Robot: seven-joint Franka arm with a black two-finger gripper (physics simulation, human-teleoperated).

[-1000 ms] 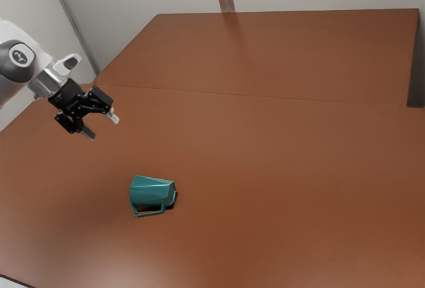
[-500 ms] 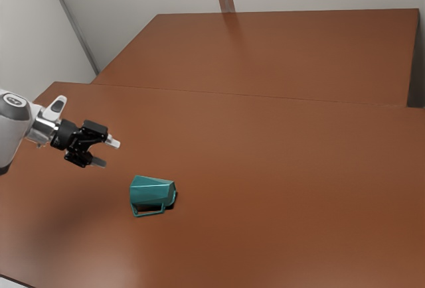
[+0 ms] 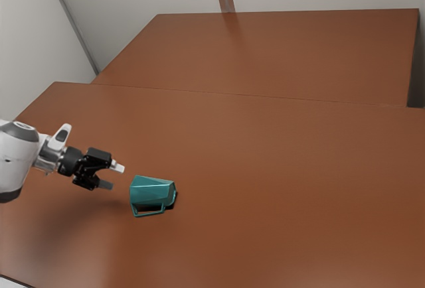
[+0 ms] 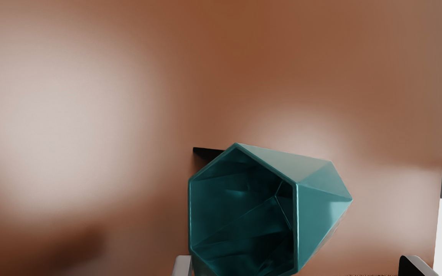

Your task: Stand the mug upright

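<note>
Teal mug [image 3: 153, 190] on its side, black pincer [image 3: 114, 176] near, spread wide (holding nothing)

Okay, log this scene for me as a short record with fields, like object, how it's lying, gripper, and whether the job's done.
object: teal faceted mug with an angular handle
mug pose: lying on its side
mouth: facing the gripper
surface: reddish-brown smooth tabletop
gripper: black two-finger gripper, fingers apart, nothing held
gripper position: on the mug's exterior-view left, a gap between them
task status: mug not yet upright
</note>
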